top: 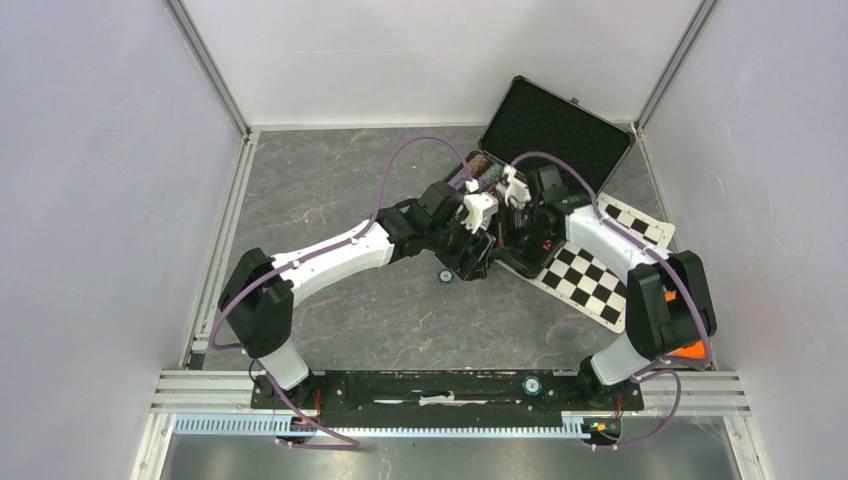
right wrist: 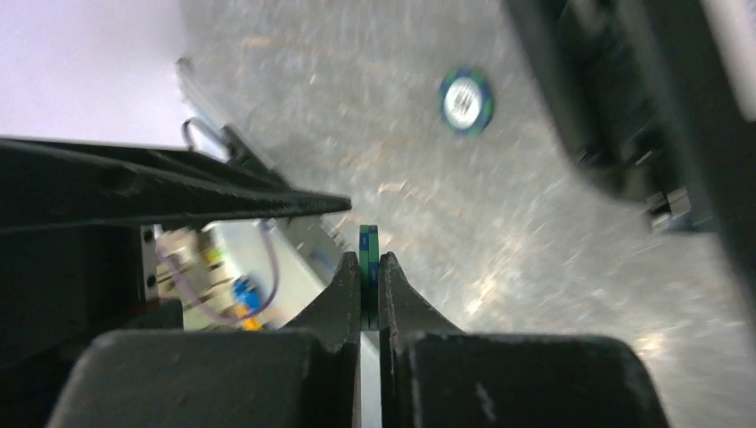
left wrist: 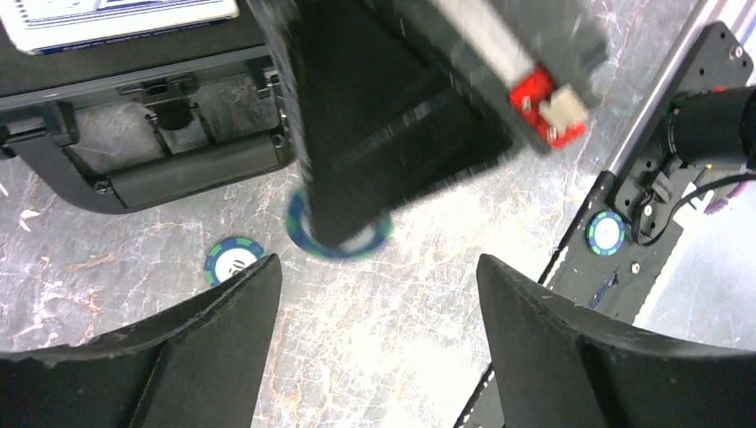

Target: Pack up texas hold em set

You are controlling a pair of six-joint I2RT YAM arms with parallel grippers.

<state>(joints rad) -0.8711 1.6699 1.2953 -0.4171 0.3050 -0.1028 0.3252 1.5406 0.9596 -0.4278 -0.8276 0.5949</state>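
From above, the left arm [top: 330, 255] and right arm [top: 610, 240] meet just in front of the open case [top: 555, 125]. The case stands at the far right with its foam-lined lid raised, and its near corner lies on the checkered mat [top: 590, 285]. A loose chip [top: 443, 277] lies flat on the table just beside the wrists, and a stray chip [top: 532, 384] sits on the base rail between the arms. In the left wrist view, the left gripper [left wrist: 376, 267] has its jaws spread wide and grips nothing. The right arm's finger comes down between them, with a teal chip [left wrist: 339, 239] at its tip. Beyond are the case's handle [left wrist: 178, 174] and, inside the case, a blue card deck [left wrist: 116, 18]. In the right wrist view, the right gripper [right wrist: 368, 263] is clamped on the teal chip, which is held on edge above the table. The loose chip lies apart on the floor, with the case wall at the right. The step in hand looks like carrying this chip to the case. That would call for lifting clear of the left fingers, swinging over the chip row and releasing it on edge. No writing can be read, and the chip faces and deck pattern are too blurred.
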